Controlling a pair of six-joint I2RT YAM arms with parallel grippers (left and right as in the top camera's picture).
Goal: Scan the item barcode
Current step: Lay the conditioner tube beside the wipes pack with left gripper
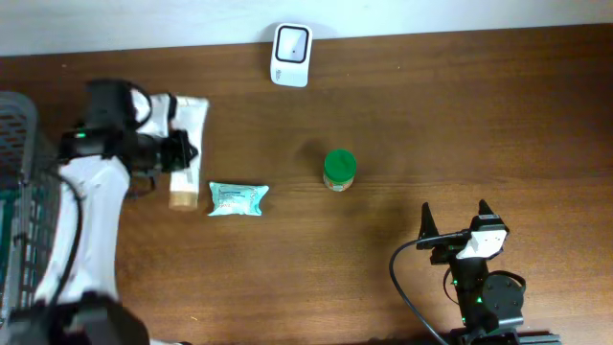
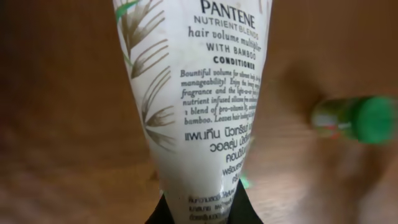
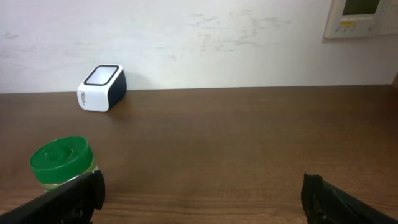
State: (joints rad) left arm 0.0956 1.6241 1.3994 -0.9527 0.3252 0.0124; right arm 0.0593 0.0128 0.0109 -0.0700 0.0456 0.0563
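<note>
Overhead | left gripper (image 1: 180,151) clamps smooth white tapered tube (image 1: 192,120); wood-grain tbl (image 1: 431,115)

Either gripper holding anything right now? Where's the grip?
Left gripper is shut on the Pantene conditioner tube, pinching its narrow lower part. Right gripper is open, holding nothing.

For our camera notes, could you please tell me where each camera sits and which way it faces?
Overhead: above the table, looking straight down; shows left pincer shut on the conditioner tube, open right pincer.
Left wrist: on that wrist, looking along the tube; its fingertips at bottom edge.
Right wrist: low over the table, facing the back wall; open fingers in bottom corners.
Shared: green-lidded jar in all three; scanner in overhead and right wrist.
</note>
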